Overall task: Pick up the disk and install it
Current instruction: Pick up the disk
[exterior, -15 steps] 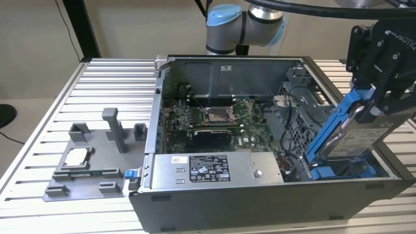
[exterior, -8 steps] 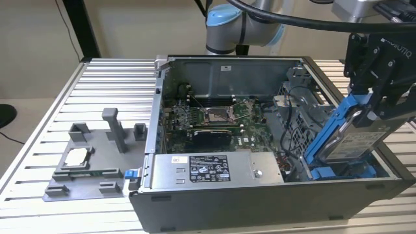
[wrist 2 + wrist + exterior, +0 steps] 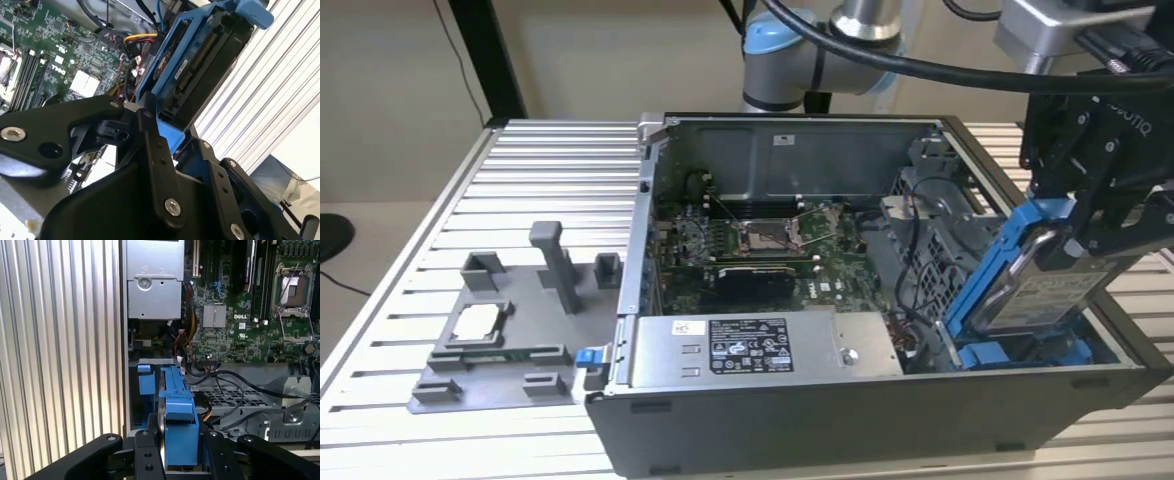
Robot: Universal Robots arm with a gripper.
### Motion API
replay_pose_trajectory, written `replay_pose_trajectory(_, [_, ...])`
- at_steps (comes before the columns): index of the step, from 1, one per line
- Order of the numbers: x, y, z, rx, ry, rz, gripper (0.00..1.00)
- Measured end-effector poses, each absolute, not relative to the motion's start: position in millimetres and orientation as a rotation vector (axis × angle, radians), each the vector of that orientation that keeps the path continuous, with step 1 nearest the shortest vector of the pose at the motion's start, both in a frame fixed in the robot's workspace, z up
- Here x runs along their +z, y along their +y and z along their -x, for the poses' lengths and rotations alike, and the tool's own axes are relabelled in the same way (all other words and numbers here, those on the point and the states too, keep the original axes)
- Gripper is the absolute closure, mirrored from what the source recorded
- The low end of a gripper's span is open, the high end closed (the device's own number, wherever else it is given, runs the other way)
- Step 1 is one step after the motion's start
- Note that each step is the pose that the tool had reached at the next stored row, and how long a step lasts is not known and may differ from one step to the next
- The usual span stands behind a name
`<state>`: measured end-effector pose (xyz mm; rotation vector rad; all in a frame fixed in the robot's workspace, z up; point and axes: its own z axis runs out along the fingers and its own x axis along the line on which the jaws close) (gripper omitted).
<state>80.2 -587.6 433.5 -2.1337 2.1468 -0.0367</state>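
Gripper [image 3: 1101, 240] holds disk [image 3: 1047, 290] slanted over the blue drive bay [image 3: 1021, 355]; we note black cables [image 3: 210, 371] crowding one side of that bay, case wall [image 3: 1067, 400] flanking the other.

The arm [image 3: 834, 45] hangs wrist-down, its end effector [image 3: 1101, 230] clamped on the disk [image 3: 1047, 295].

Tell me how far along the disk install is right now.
Pickup looks done: the gripper is shut on the disk. In hand: the disk hangs tilted, its lower end at the blue drive bay inside the computer case. Left: it is not yet seated in the bay.
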Motion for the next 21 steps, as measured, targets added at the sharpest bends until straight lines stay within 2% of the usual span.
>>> replay_pose_trajectory(3, [442, -588, -83, -0.005, 2.167, 2.151, 1.0])
replay_pose_trajectory(21, [441, -590, -97, 0.047, 2.193, 2.175, 1.0])
